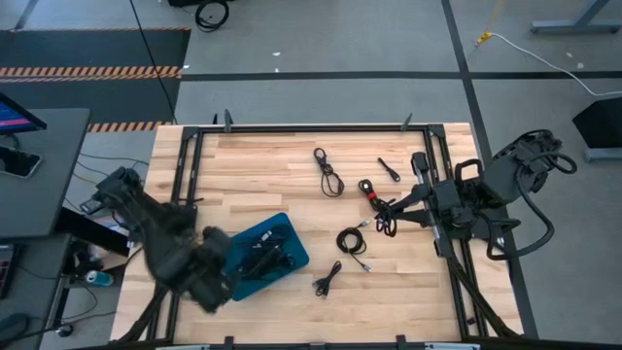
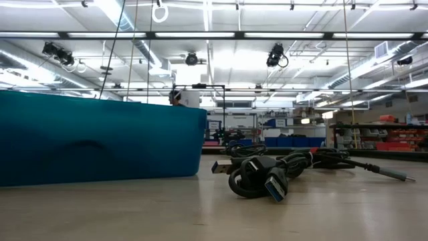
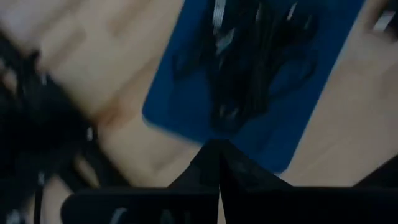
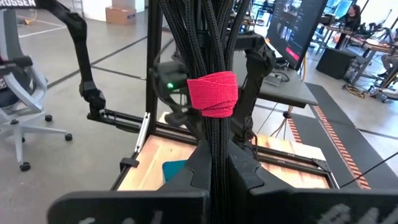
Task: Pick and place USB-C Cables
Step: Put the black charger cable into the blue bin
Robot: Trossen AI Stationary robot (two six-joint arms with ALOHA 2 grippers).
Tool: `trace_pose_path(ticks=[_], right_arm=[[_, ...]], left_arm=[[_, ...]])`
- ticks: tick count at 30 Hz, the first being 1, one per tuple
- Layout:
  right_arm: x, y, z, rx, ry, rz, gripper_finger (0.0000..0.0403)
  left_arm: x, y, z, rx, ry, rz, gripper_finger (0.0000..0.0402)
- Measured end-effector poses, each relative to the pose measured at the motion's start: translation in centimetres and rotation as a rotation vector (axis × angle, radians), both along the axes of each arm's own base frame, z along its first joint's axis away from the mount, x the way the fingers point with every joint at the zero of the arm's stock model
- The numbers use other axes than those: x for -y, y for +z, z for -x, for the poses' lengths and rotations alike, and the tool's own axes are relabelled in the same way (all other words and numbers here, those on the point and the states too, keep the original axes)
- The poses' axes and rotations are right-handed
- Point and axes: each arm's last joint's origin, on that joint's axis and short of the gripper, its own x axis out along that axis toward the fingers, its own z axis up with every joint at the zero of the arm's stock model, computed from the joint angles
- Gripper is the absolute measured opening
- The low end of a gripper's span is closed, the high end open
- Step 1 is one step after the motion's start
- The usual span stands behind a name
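A blue tray (image 1: pixel 299 255) (image 2: pixel 100 140) (image 3: pixel 311 106) sits near the table's near-left corner with several black USB-C cables (image 1: pixel 264 255) (image 3: pixel 249 68) lying inside. More cables lie loose on the wood: a loop (image 1: pixel 328 173), a short one (image 1: pixel 389 170), a coil (image 1: pixel 352 241) and one by the near edge (image 1: pixel 328 279) (image 2: pixel 261 177). My left gripper (image 1: pixel 229 259) (image 3: pixel 219 180) is shut, just left of the tray and above its edge. My right gripper (image 1: pixel 394 211) (image 4: pixel 217 155) is at mid-right, shut on a cable bundle (image 4: pixel 205 50) bound with a red tie (image 4: pixel 212 93) (image 1: pixel 372 199). My right gripper pinches the bundled cable between its two fingers, just below the red tie (image 4: pixel 217 134), gripping several strands together. The bundle lies along the fingers and sticks out past their tips. Its far end leaves the wrist picture, but the bundle is lifted clear.
Black metal rails (image 1: pixel 190 165) (image 1: pixel 437 156) frame the table at left, right and far side. A desk with a monitor (image 1: pixel 29 165) stands beyond the left edge. Bare wood lies at the far left (image 1: pixel 253 170) and near right (image 1: pixel 398 292).
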Motion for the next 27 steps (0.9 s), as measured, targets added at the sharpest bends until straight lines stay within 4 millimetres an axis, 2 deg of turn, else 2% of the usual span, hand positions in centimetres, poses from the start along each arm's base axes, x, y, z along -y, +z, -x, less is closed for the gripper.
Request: trace_pose_path(ticks=[6, 10, 15, 21, 27], right_arm=[[0.0, 0.0, 0.0, 0.000, 0.001, 0.002, 0.0018], [0.0, 0.0, 0.0, 0.000, 0.002, 0.004, 0.0018], [0.0, 0.0, 0.0, 0.000, 0.001, 0.000, 0.0018], [0.0, 0.0, -0.1, 0.000, 0.004, -0.001, 0.0018], [-0.1, 0.0, -0.1, 0.000, 0.004, -0.001, 0.0018]], left_arm=[[2.5, -4.4, 2.7, -0.200, 0.158, 0.047, 0.0000], [3.6, -6.8, 3.5, -0.199, 0.228, 0.090, 0.0000], [3.7, -9.7, 3.5, -0.174, 0.278, 0.135, 0.0000], [2.8, -12.9, 2.9, -0.153, 0.307, 0.173, 0.0000], [1.4, -14.9, 2.1, -0.104, 0.315, 0.163, 0.0000]])
